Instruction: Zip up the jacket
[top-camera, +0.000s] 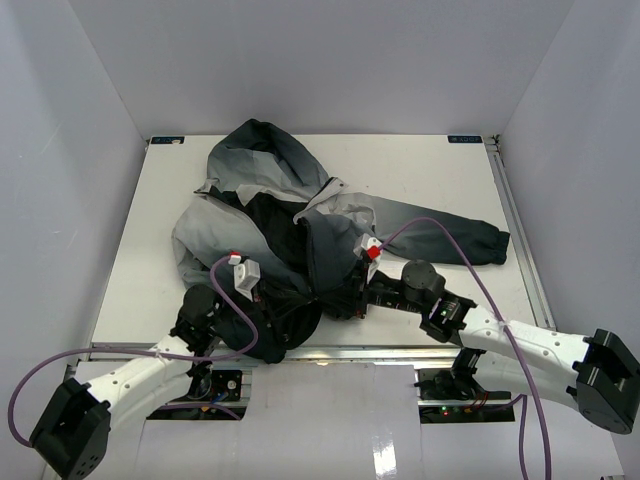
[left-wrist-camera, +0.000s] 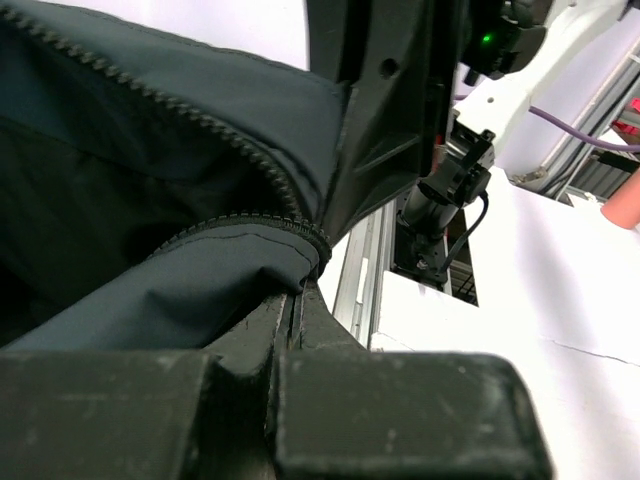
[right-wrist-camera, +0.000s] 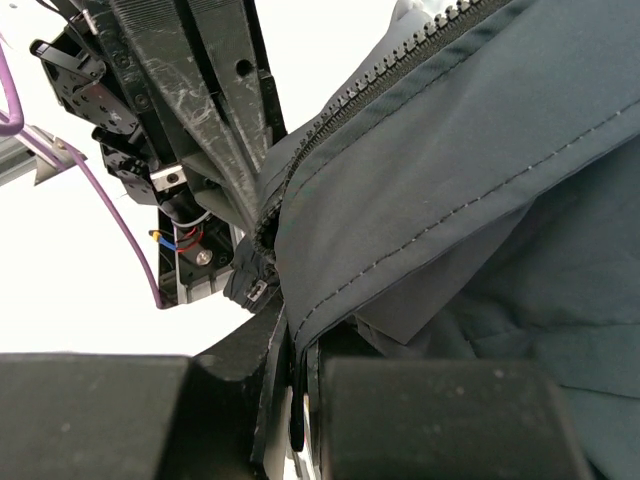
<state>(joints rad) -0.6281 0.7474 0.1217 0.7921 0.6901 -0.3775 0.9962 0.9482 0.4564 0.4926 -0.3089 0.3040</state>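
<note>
Although both arms reach in high over the near edge of the counter (top-camera: 450, 180), little of the job looks done. The left hand (left-wrist-camera: 298, 300) is pinched tight on the bottom hem of the jacket (top-camera: 270, 190), where two rows of zipper teeth (left-wrist-camera: 200, 120) meet. The right hand (right-wrist-camera: 285, 325), facing it from the right, is clamped on the neighbouring front edge. Beyond them the front lies open with the black lining (top-camera: 270, 225) showing and the hood (top-camera: 265, 150) farthest away. I judge the whole run is left to close.
</note>
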